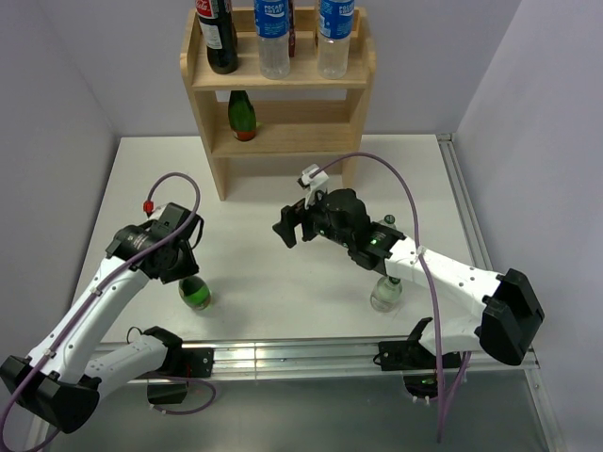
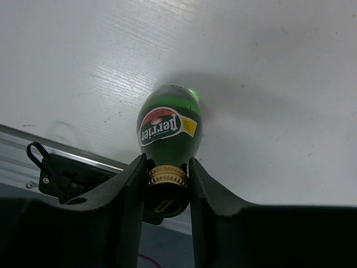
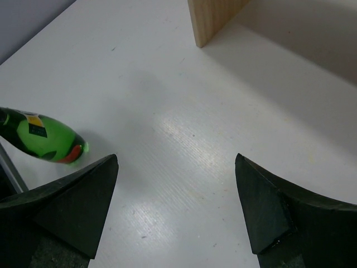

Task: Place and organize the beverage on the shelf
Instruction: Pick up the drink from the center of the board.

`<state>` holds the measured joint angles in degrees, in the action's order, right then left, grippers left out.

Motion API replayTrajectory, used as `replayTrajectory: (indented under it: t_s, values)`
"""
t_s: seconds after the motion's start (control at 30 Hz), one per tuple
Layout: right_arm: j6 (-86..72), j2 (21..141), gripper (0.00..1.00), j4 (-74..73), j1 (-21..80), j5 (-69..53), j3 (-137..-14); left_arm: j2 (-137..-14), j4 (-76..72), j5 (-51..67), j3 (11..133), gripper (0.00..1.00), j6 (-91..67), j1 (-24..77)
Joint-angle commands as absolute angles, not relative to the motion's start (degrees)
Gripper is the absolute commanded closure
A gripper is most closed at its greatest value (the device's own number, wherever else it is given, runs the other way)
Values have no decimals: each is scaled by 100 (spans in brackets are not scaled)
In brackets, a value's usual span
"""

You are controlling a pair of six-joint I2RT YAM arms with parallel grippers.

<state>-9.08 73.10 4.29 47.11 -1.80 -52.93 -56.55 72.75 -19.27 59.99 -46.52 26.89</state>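
The light wood shelf [image 1: 278, 141] stands at the back centre of the table. Its top tier holds a dark cola bottle [image 1: 220, 42] and two clear blue-label bottles [image 1: 273, 42]. A green bottle [image 1: 242, 117] stands on the middle tier. My left gripper [image 1: 185, 273] is shut on the neck of a green Perrier bottle [image 2: 167, 131], just below its gold cap. The bottle is upright, near the table's front left. My right gripper [image 1: 285, 231] is open and empty over the middle of the table. In the right wrist view it [image 3: 175, 162] sees the Perrier bottle [image 3: 47, 139] at far left.
A clear bottle [image 1: 386, 295] stands near the front edge, partly under my right arm. A metal rail [image 1: 311, 356] runs along the table's front edge. The shelf's side panel foot [image 3: 215, 17] is ahead of my right gripper. Grey walls close in both sides.
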Motion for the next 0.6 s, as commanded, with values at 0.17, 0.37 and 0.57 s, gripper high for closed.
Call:
replayTrajectory:
  t_s: [0.17, 0.37, 0.57]
  values:
    - [-660, 7321, 8, 1054, 4729, -1263, -5212, -5651, 6592, -1644, 6679, 100, -3956, 2725]
    - [-449, 7514, 8, 1397, 4737, -2230, -5133, -5634, 6328, -1240, 6881, 100, -3534, 2725]
    - [315, 7813, 5, 1257, 4991, -3270, -5299, -5713, 6389, -801, 7294, 100, -3182, 2725]
